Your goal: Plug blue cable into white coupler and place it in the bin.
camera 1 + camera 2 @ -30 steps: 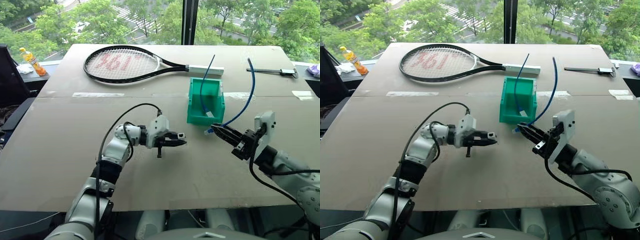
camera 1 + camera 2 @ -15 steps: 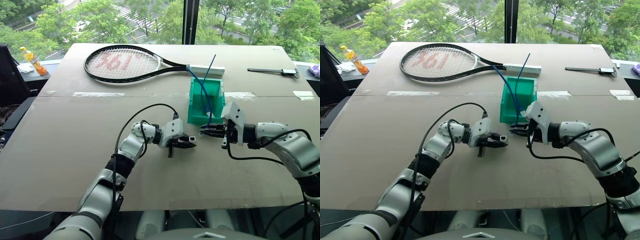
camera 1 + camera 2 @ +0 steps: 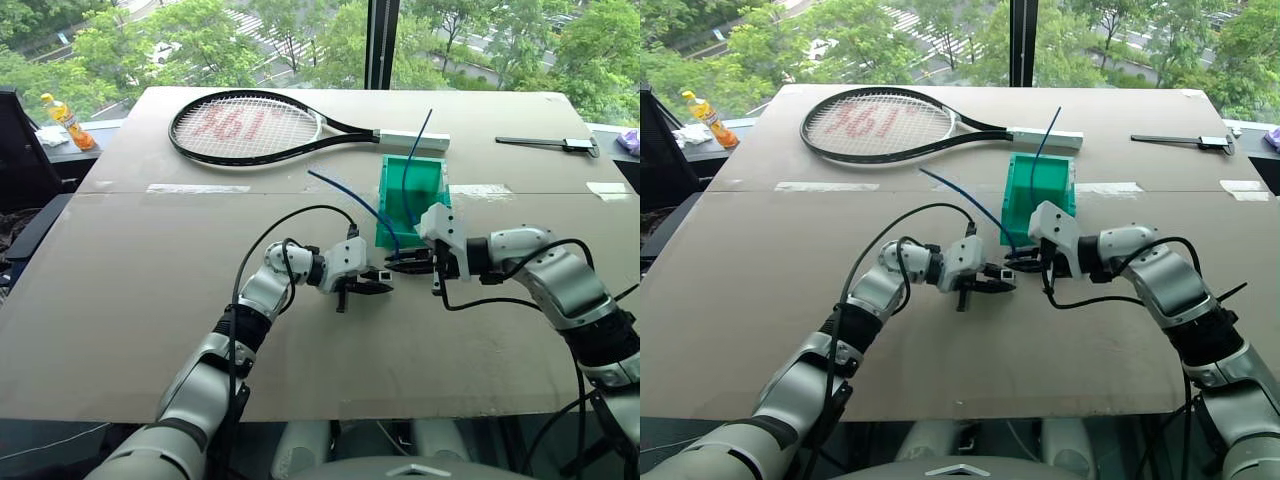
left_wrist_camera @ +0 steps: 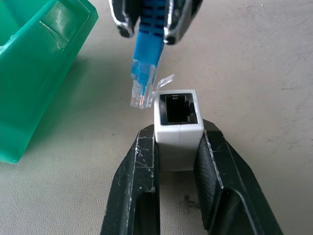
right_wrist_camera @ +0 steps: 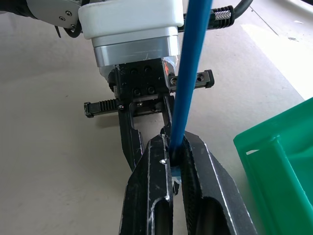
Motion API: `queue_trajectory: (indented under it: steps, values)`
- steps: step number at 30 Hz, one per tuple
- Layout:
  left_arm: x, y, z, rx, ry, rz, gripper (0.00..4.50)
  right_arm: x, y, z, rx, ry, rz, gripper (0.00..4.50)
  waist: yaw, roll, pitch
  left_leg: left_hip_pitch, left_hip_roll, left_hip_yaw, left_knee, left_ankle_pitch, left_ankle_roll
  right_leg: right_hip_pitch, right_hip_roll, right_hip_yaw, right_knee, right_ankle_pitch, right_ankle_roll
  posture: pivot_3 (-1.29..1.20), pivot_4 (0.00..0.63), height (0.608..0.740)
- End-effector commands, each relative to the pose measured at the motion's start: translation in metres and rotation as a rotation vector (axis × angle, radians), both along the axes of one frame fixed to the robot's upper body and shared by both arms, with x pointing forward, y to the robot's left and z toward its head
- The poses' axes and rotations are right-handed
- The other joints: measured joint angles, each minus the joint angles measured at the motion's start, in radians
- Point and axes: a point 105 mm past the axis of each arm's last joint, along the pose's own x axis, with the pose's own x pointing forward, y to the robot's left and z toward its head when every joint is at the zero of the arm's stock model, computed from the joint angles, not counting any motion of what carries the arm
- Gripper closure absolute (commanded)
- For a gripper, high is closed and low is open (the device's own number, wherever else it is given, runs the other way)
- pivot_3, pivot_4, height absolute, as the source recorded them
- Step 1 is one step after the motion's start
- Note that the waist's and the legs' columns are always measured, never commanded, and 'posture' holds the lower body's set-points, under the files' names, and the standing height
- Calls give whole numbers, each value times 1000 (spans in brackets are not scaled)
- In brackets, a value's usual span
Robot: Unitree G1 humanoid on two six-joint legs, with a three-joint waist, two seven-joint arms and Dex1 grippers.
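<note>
My left gripper (image 4: 177, 135) is shut on the white coupler (image 4: 177, 128), a small white block whose dark socket faces my right gripper. My right gripper (image 5: 175, 147) is shut on the blue cable (image 3: 350, 196) just behind its clear plug (image 4: 142, 90). The plug tip hangs at the socket's rim, slightly off to one side and not inside it. The free length of the cable arcs up and away to the left over the table. The teal bin (image 3: 395, 238) stands right behind both grippers.
A second blue cable (image 3: 415, 150) stands in the bin, leaning out over its back wall. A tennis racket (image 3: 250, 125) lies at the far side of the table. An orange bottle (image 3: 65, 122) stands far left and a thin black tool (image 3: 545, 143) far right.
My right gripper swung in from the right and rolled, bringing the plug up to the coupler. The cable's free end swept from right to left. My left gripper edged right early, then held still.
</note>
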Motion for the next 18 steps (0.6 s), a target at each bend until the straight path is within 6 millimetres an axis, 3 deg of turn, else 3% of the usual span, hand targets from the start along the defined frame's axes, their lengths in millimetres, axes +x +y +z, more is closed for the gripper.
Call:
queue_trajectory:
  steps: [1, 11, 18]
  values:
    - [3, 3, -7, 32, 8, 28, 4134, 0, 3, 15, 41, -21, 22, 4500, 0, 0, 0, 0, 0, 0, 0, 0, 0, 0, 0, 0, 0, 0, 0, 0, 150, 740]
    - [4, 2, -8, 33, 12, 26, 4134, 1, 1, 32, 88, -20, 9, 4500, 1, 0, 0, 0, 0, 0, 1, 0, 0, 0, -1, 0, 0, 0, -1, 0, 150, 740]
    - [4, 1, -8, 29, 12, 27, 4134, -4, -3, 17, 50, 44, 8, 4500, 1, 0, 0, 0, 0, 0, 1, 0, 0, 0, -1, -1, 0, 1, -1, 0, 150, 740]
